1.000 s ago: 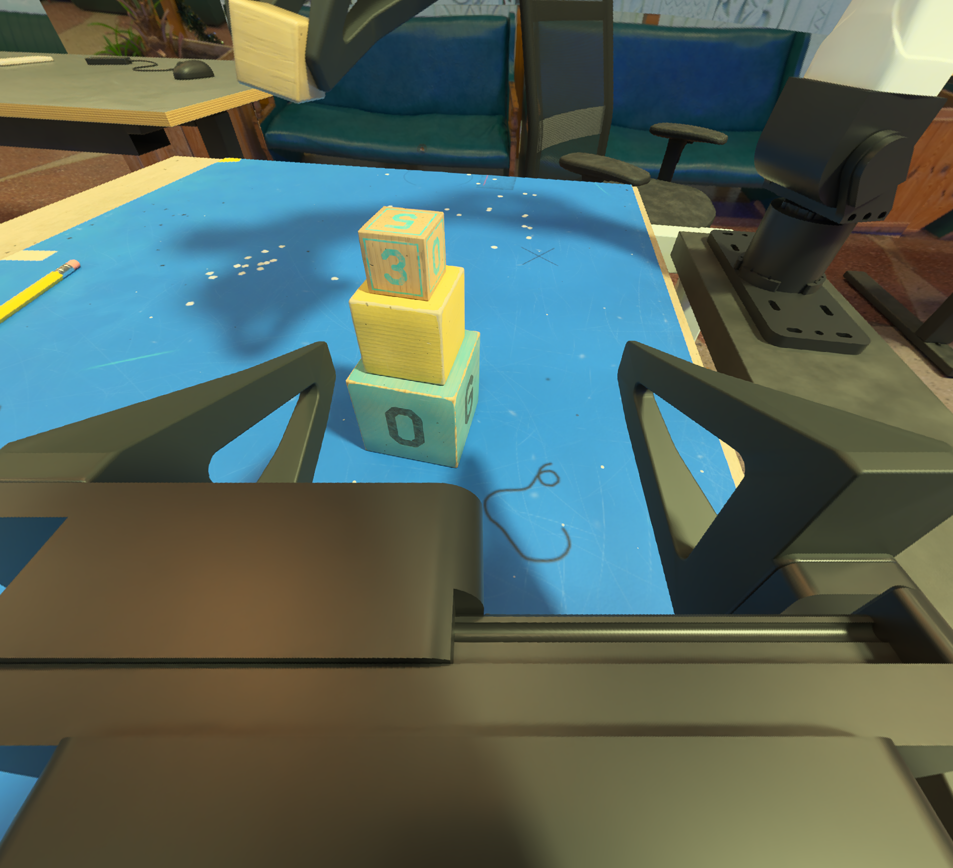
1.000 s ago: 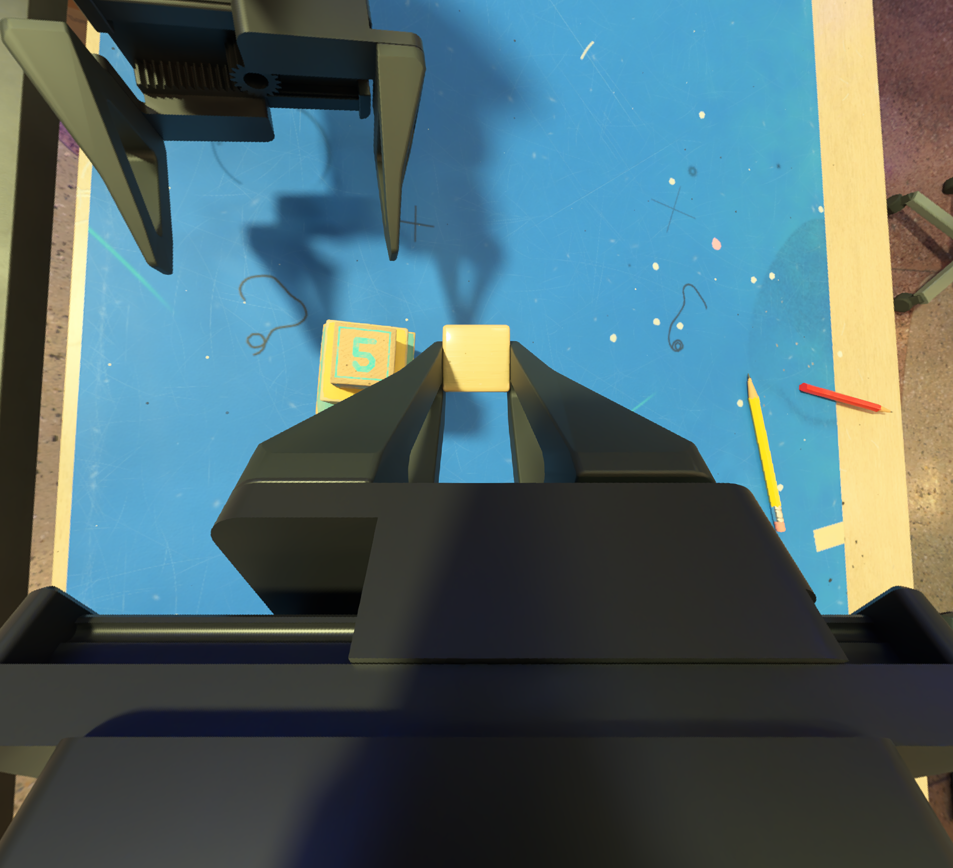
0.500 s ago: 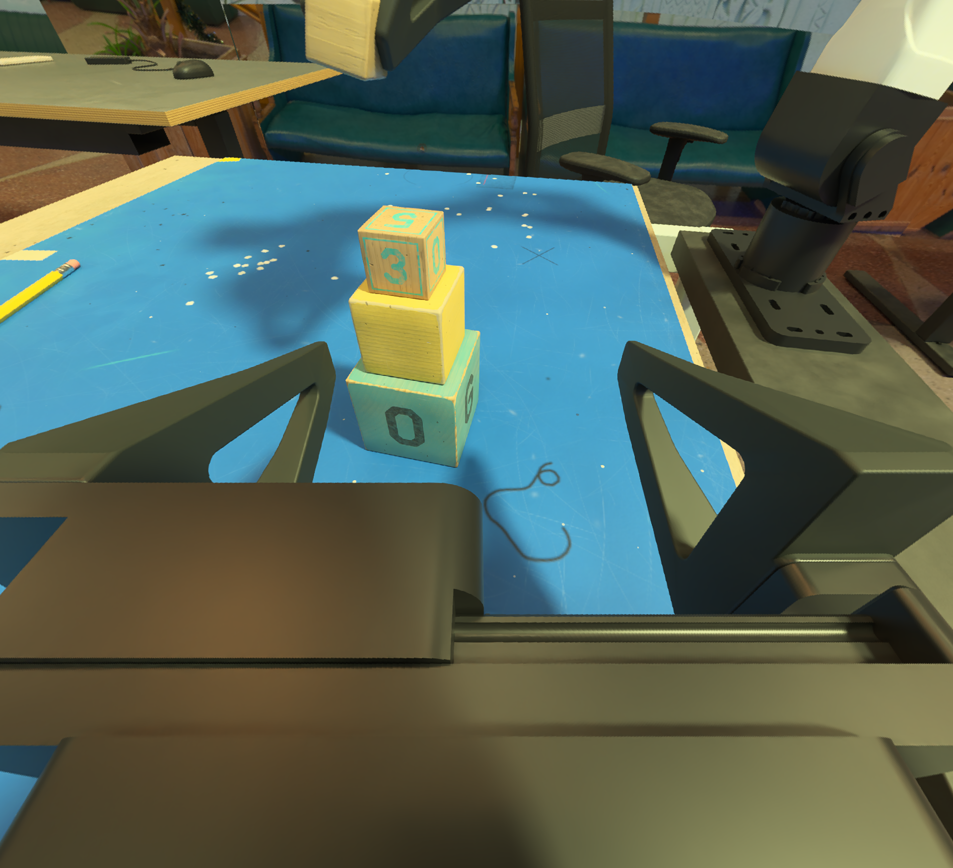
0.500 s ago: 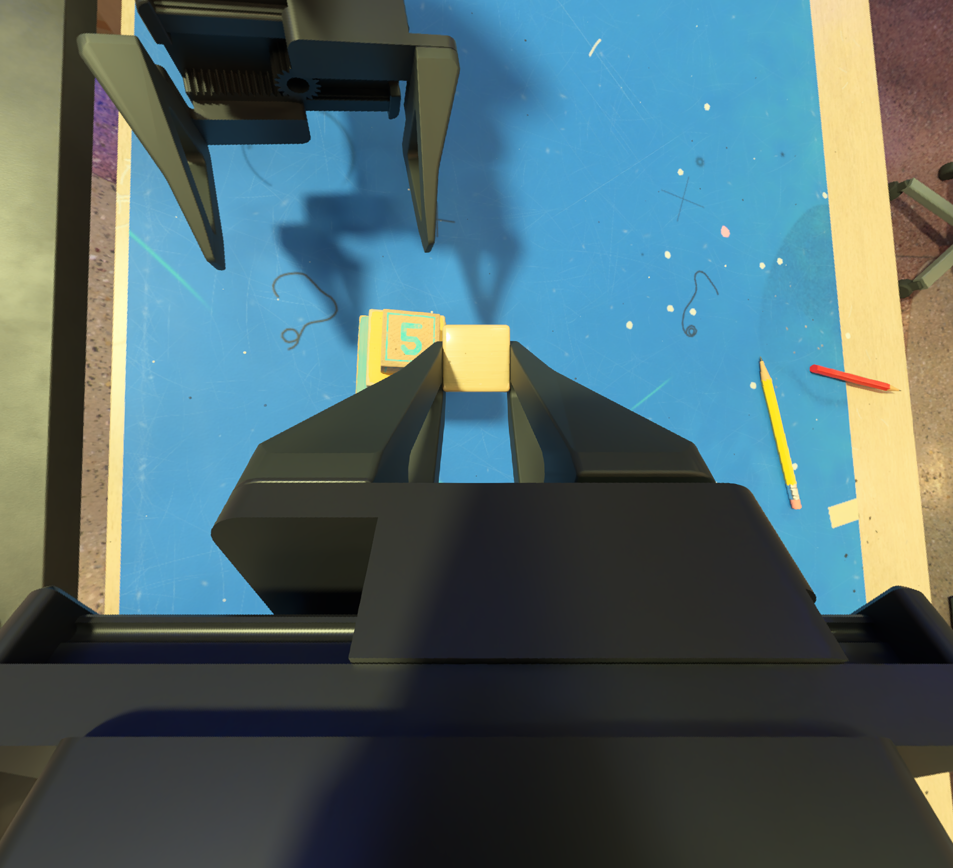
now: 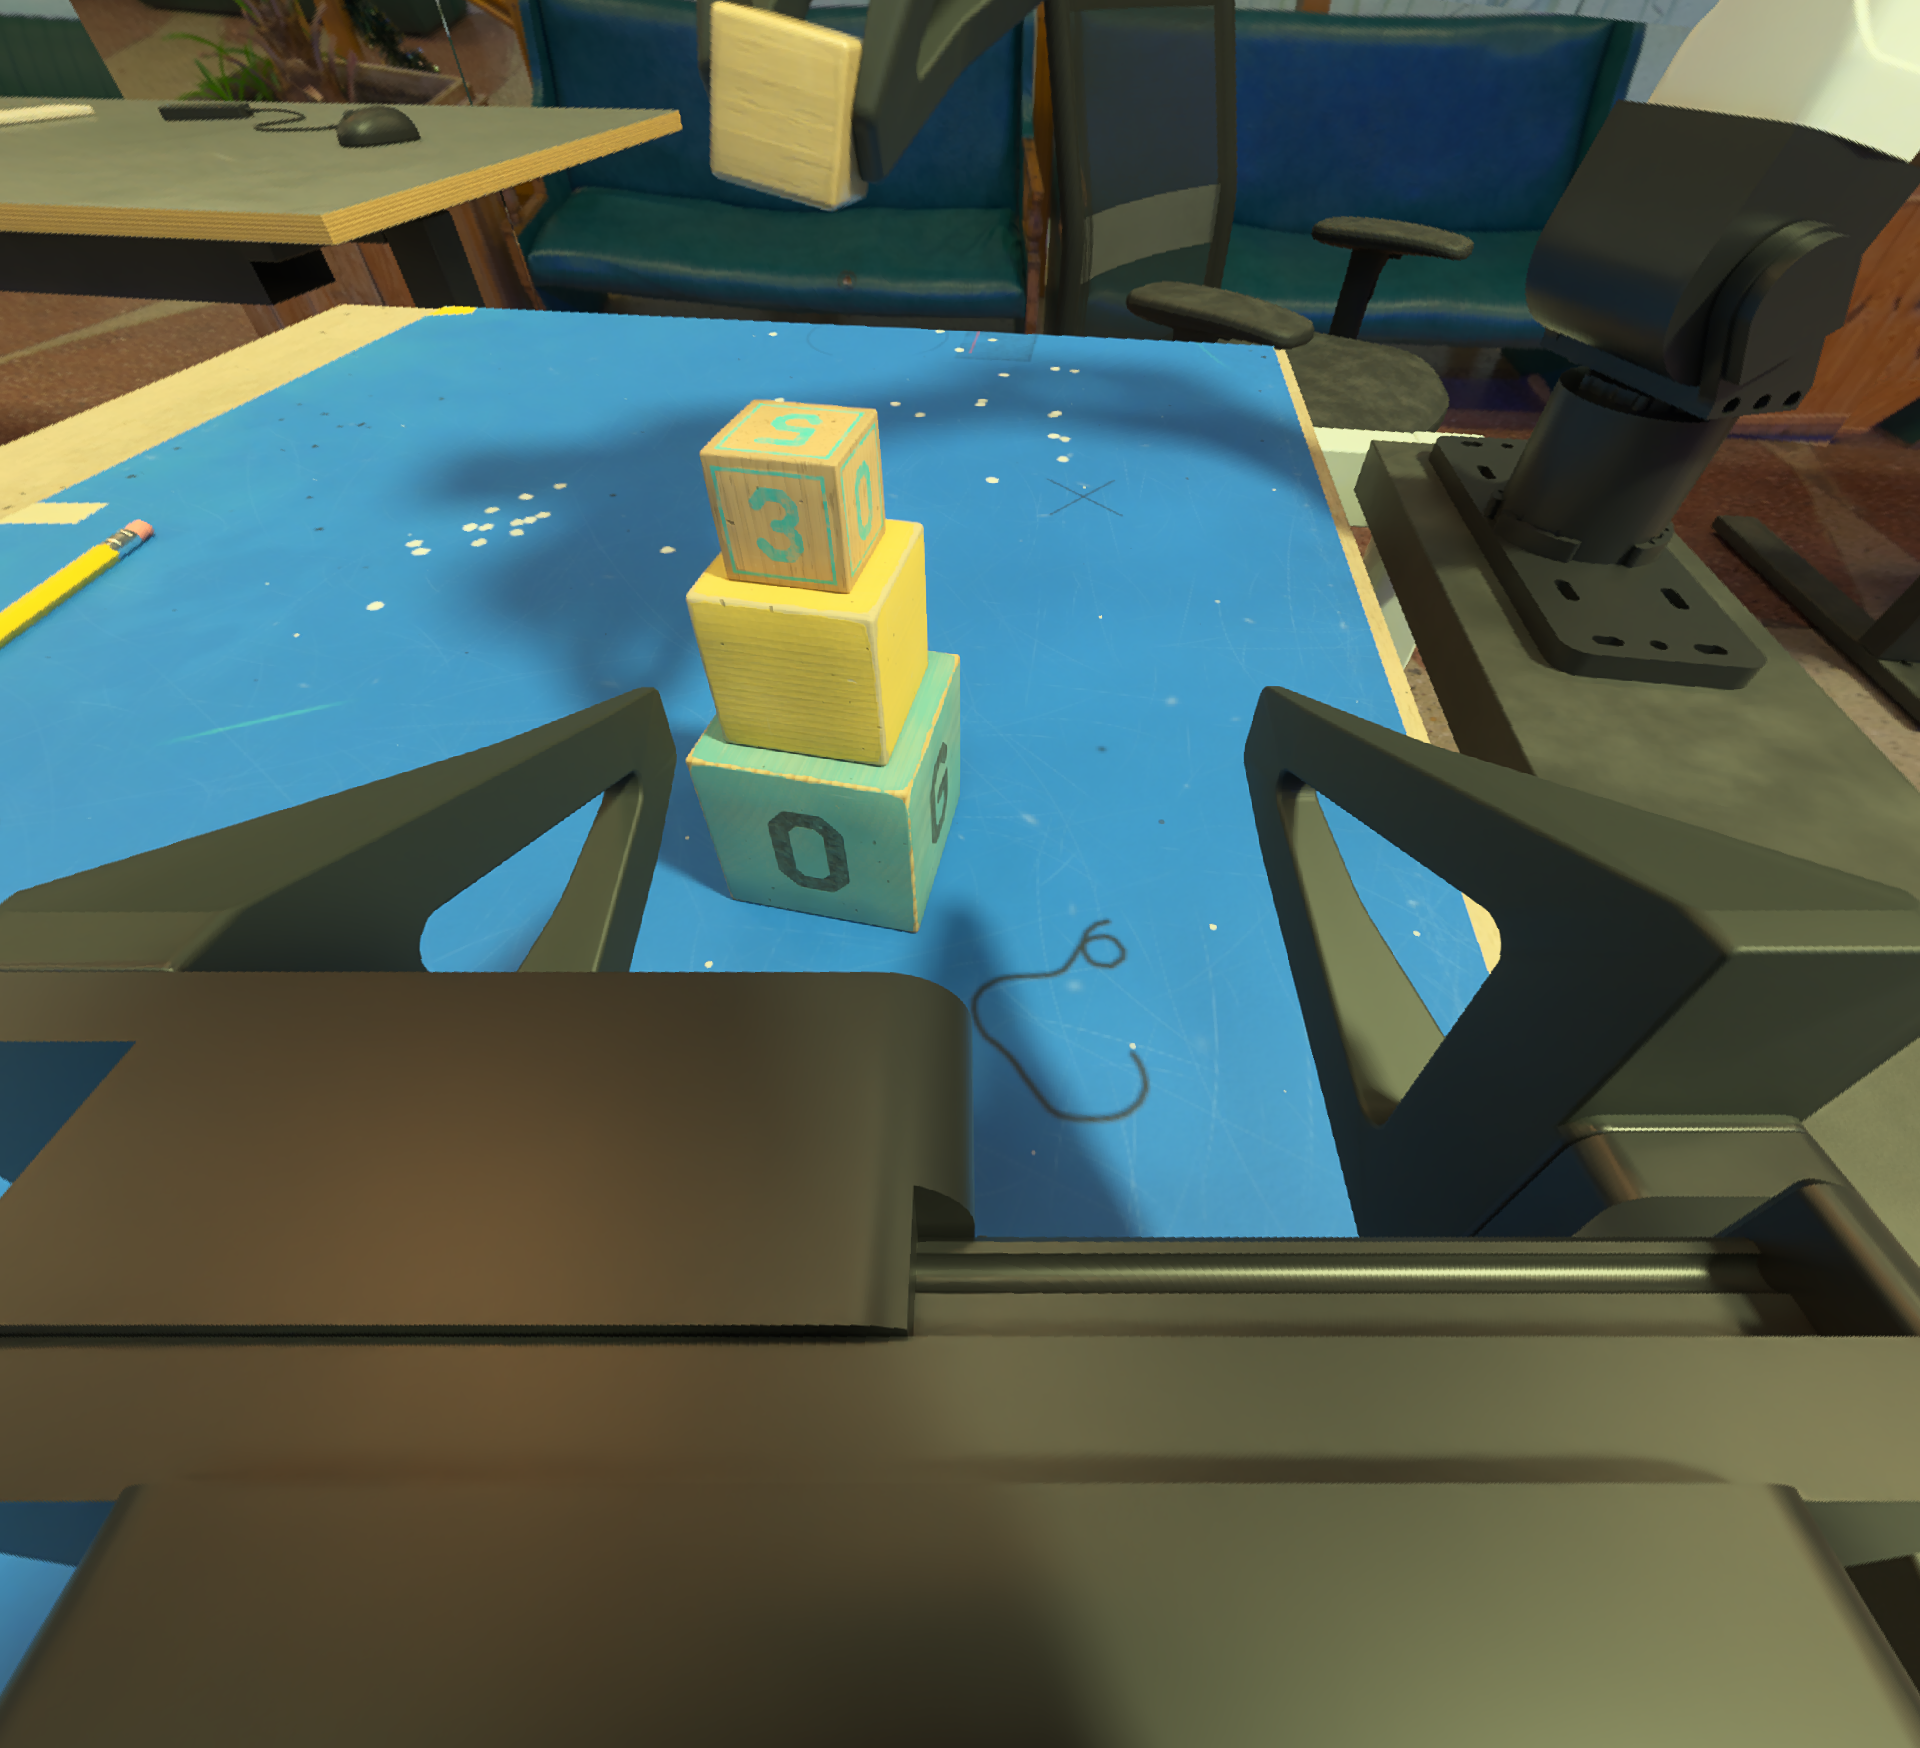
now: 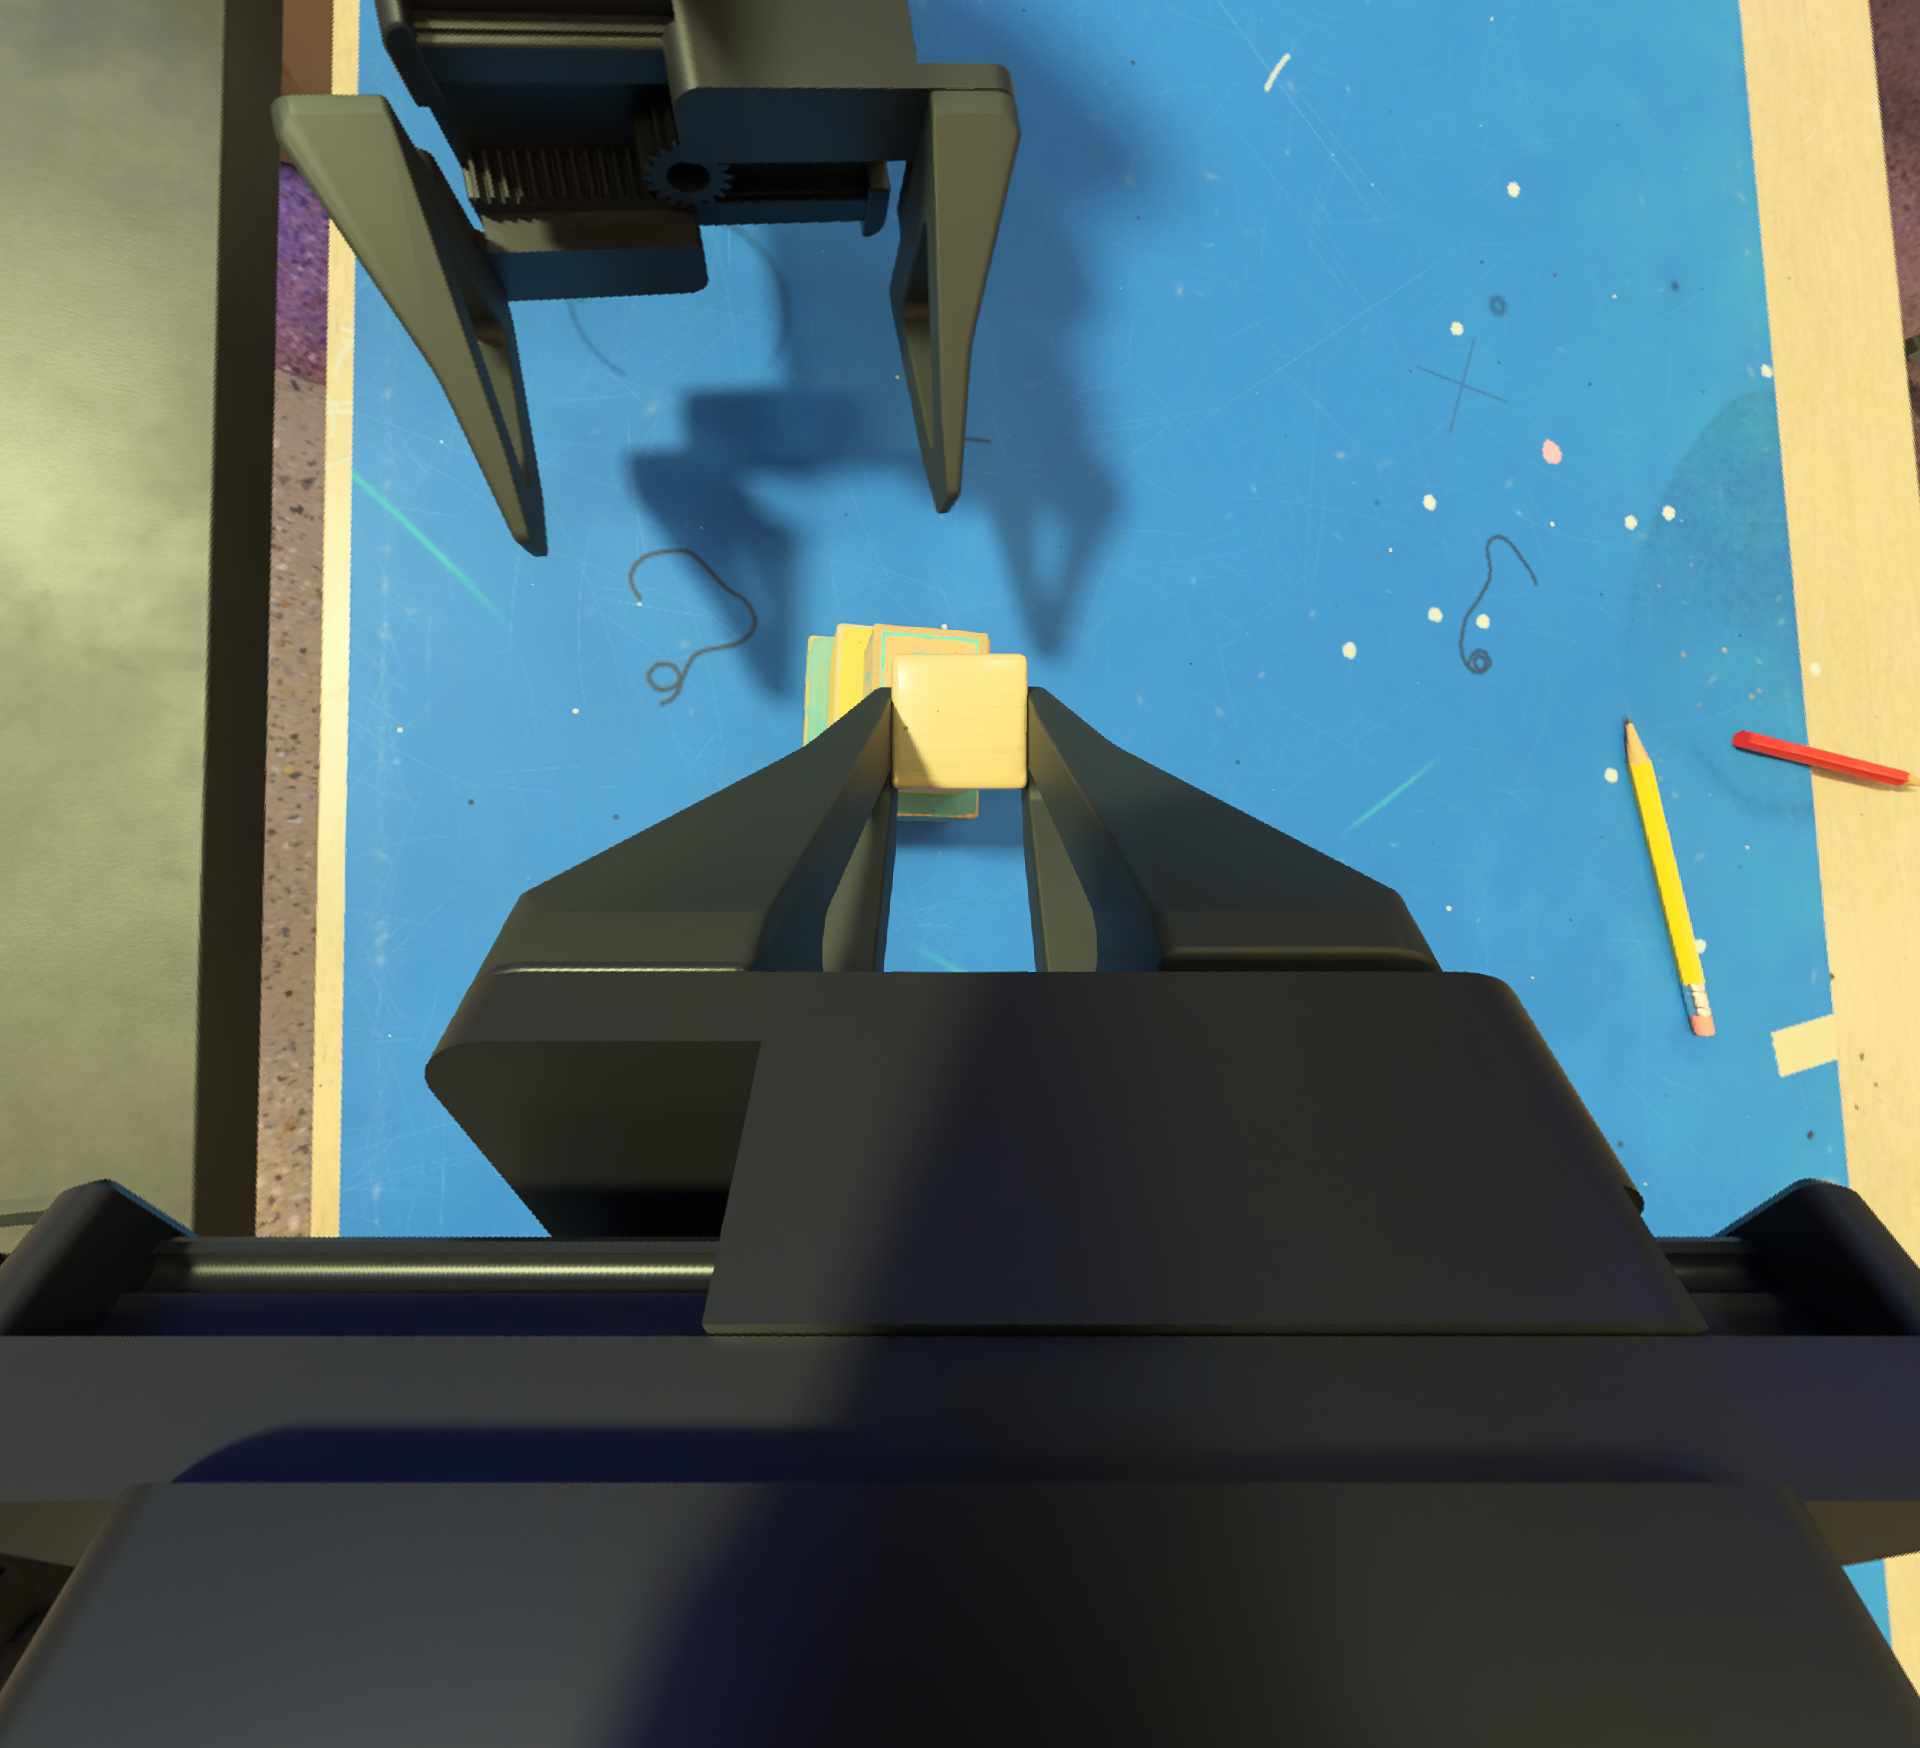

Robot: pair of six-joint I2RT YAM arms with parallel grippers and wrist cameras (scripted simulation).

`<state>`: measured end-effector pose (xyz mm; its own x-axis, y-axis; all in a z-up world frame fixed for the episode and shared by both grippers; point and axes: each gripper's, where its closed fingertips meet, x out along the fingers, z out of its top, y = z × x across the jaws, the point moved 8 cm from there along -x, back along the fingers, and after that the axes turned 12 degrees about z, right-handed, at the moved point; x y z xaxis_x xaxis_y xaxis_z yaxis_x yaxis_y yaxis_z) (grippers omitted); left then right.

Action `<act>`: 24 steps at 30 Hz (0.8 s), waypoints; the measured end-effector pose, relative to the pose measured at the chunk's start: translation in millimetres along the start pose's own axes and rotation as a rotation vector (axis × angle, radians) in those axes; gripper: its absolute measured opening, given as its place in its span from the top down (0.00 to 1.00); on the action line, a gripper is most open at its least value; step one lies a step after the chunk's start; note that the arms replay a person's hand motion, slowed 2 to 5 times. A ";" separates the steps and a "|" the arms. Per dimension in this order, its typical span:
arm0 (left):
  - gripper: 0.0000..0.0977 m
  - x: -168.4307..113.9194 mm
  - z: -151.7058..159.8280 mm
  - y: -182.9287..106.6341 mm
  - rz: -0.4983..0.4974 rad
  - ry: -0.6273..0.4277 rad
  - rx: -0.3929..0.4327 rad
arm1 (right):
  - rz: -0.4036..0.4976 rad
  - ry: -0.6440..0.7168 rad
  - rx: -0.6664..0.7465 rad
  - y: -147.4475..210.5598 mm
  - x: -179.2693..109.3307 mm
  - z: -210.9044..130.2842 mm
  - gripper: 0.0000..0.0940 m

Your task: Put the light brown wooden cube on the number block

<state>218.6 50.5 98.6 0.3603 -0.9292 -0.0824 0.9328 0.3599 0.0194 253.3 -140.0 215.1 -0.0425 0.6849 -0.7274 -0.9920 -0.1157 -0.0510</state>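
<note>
A stack of three blocks stands on the blue mat: a teal letter block [image 5: 826, 841] at the bottom, a yellow cube [image 5: 805, 659] on it, and the wooden number block [image 5: 795, 493] with teal digits on top. My right gripper [image 6: 958, 722] is shut on the light brown wooden cube [image 6: 958, 722] and holds it in the air above the stack; the cube also shows in the left wrist view [image 5: 781, 103]. In the right wrist view the cube hides most of the stack [image 6: 847, 670]. My left gripper [image 5: 945, 763] is open and empty, low, just short of the stack.
A yellow pencil [image 6: 1668, 877] and a red pencil [image 6: 1818, 756] lie near the mat's right edge in the right wrist view; the yellow pencil's end shows in the left wrist view [image 5: 73, 581]. The right arm's base [image 5: 1621, 472] stands beside the table.
My right gripper has carried the light brown cube sideways from beside the stack to over it. The left gripper and the stack have not moved.
</note>
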 end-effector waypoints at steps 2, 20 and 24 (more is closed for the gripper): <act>0.04 0.1 1.6 0.4 0.004 -0.010 0.003 | 0.005 -0.002 0.001 2.5 1.2 0.9 0.79; 0.04 -0.9 1.2 1.7 0.016 -0.023 -0.014 | 0.016 0.036 0.002 14.0 11.4 9.2 0.79; 0.04 -1.2 2.7 1.8 0.018 -0.031 -0.012 | 0.001 0.067 -0.001 13.6 14.5 8.8 0.79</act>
<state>219.9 52.0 101.4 0.3770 -0.9248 -0.0511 0.9261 0.3771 0.0089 238.2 -125.4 209.9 -0.0352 0.6348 -0.7719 -0.9918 -0.1169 -0.0508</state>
